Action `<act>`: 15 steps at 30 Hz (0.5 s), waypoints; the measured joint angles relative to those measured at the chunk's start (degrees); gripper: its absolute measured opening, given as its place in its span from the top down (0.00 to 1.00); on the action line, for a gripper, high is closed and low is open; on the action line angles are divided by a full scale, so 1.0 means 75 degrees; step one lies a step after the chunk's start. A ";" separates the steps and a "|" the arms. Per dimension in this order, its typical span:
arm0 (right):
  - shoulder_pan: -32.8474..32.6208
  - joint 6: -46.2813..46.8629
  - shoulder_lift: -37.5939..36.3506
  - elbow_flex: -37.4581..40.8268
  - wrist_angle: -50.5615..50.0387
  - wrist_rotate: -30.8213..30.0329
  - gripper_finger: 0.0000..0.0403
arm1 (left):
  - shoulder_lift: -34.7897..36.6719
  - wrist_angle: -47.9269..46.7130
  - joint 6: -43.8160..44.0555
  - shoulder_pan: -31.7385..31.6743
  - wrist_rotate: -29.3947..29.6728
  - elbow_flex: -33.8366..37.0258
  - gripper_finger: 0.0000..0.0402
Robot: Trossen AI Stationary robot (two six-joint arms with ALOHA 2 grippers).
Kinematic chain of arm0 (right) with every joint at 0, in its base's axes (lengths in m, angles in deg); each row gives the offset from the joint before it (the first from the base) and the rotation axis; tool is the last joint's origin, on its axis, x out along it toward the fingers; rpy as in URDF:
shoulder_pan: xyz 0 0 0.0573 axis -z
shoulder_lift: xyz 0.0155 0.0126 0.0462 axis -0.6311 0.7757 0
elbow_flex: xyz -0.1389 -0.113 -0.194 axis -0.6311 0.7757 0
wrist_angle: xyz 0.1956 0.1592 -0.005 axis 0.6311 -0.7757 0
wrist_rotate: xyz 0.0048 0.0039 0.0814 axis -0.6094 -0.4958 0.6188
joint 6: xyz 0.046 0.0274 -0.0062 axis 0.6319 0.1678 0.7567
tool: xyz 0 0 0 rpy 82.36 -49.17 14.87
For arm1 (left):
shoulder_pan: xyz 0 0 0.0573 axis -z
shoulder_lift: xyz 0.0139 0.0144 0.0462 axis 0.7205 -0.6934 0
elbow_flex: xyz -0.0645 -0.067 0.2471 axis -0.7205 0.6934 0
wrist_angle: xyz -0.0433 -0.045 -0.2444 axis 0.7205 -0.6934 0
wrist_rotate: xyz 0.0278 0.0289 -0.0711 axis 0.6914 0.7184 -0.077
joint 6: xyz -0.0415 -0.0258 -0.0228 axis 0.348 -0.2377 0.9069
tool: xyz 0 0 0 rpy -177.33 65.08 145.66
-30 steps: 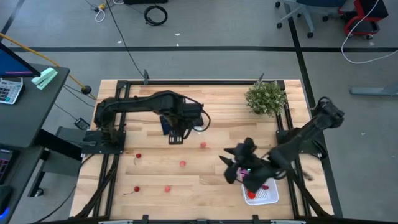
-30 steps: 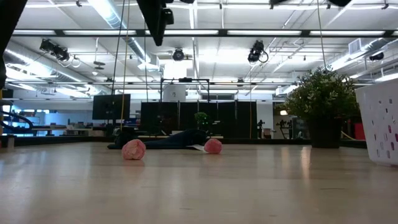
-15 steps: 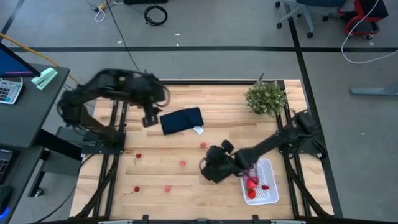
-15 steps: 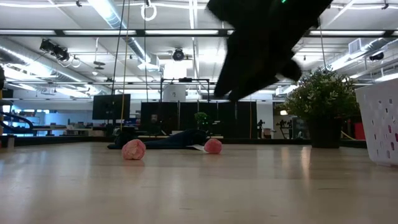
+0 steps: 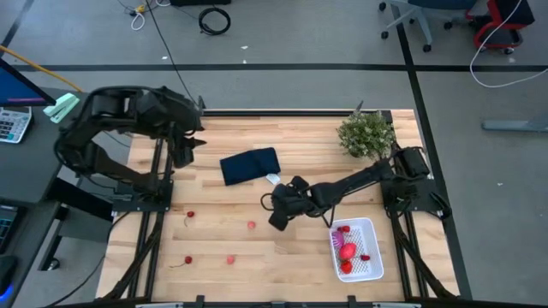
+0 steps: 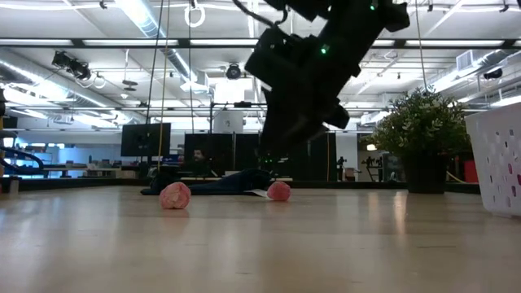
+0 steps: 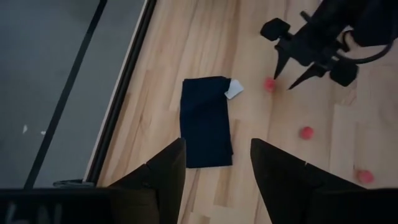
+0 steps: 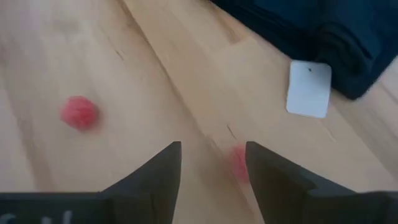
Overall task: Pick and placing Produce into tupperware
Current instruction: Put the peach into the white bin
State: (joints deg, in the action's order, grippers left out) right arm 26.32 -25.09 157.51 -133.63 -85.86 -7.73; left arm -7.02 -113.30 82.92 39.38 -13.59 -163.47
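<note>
The white tupperware [image 5: 366, 231] stands near the table's right edge with a bigger red piece [image 5: 347, 251] and small red bits inside. Several tiny red bits lie loose on the wood [image 5: 251, 225], [image 5: 190, 214], [image 5: 229, 258]. My right gripper [image 5: 276, 216] hovers open over mid-table, fingers pointing down, above one pink bit [image 8: 239, 160] that lies just ahead of its fingers [image 8: 212, 146]; another bit [image 8: 79, 113] lies off to one side. My left gripper [image 5: 182, 154] is open, drawn back high over the far-left corner. The purple striped ball is in the tupperware.
A folded navy cloth [image 5: 248, 165] with a white tag [image 8: 310, 88] lies just beyond the right gripper, toward the far edge. The green bushy plant [image 5: 366, 134] stands at the far right. Bare wood stretches across the table's near left part around the loose bits.
My right gripper has swung from above the tupperware toward the table's left and slightly far, ending low over the pink bit beside the cloth. My left arm has pulled back from over the navy cloth, up and toward the far-left corner. The cloth has stayed put.
</note>
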 joint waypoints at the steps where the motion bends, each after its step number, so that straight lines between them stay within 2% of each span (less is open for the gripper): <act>1: 0.0031 0.0013 0.0072 0.0000 -0.0038 0.0003 0.53 | 0.0007 -0.0008 0.0000 0.0003 -0.0001 0.0000 0.54; 5: 0.0120 0.0165 0.0349 0.0003 -0.0086 0.0332 0.53 | -0.0007 -0.0010 -0.0006 0.0003 0.0000 0.0000 0.53; 15: 0.0351 0.0113 0.0420 0.0003 -0.0135 -0.0265 0.54 | -0.0007 -0.0004 -0.0392 0.0003 -0.0003 0.0000 0.54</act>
State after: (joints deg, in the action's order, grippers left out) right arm 28.96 -24.24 160.67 -133.61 -86.87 -9.72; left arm -7.08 -113.33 79.98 39.40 -13.61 -163.47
